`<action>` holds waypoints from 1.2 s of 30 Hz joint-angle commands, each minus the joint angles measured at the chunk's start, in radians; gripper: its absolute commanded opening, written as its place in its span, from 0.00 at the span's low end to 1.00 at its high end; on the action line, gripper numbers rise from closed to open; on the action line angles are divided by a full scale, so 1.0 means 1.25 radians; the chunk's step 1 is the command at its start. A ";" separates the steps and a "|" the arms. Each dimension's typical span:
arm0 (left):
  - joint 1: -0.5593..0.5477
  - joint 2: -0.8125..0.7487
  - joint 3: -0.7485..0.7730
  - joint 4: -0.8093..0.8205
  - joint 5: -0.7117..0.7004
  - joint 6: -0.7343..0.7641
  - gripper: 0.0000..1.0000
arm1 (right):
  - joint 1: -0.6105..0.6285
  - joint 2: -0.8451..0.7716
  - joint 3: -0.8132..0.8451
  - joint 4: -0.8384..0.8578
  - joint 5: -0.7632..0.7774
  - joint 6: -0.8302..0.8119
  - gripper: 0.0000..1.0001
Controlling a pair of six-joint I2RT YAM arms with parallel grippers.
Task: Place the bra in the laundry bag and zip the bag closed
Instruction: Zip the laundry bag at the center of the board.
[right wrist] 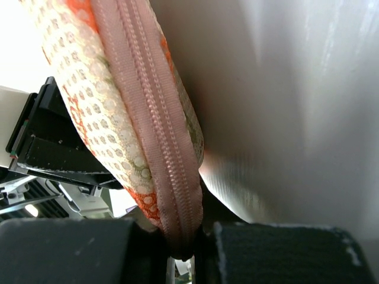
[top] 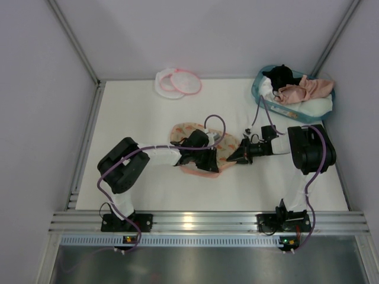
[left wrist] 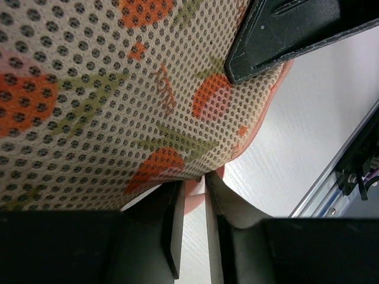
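While both arms meet mid-table, neither is on the bra or the round laundry bag. The salmon-pink satin bra [top: 305, 89] lies crumpled on the clothes heap in the teal basket [top: 259, 90] at the far right corner. The round white mesh laundry bag with a pink zipper rim [top: 177, 83] lies flat at the far edge of the white table [top: 136, 118], well apart from both grippers.

What they handle is an orange-printed, peanut-shaped padded case of mesh with pink zipper trim [top: 183, 130]. The right gripper [right wrist: 183, 251] is clamped tight on the case's zipper edge at its right end. The left gripper [left wrist: 193, 198] sits at the near edge, jaws narrow with pink trim at the gap; can't tell if it truly pinches.

Judgement: the step looks like pinning the case and working its zip, with the bra not yet bagged. To do it well:
- The left should bite fabric beside the teeth, not the teeth themselves.
- The right should pull along the zipper line, low and level, so the case doesn't lift or fold.
- Tension between the grips should run straight.

Risk: trim slipping out of the left jaws.
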 commanded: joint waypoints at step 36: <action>0.078 -0.091 -0.060 -0.249 -0.102 0.251 0.00 | -0.040 -0.010 0.004 -0.070 0.033 -0.037 0.00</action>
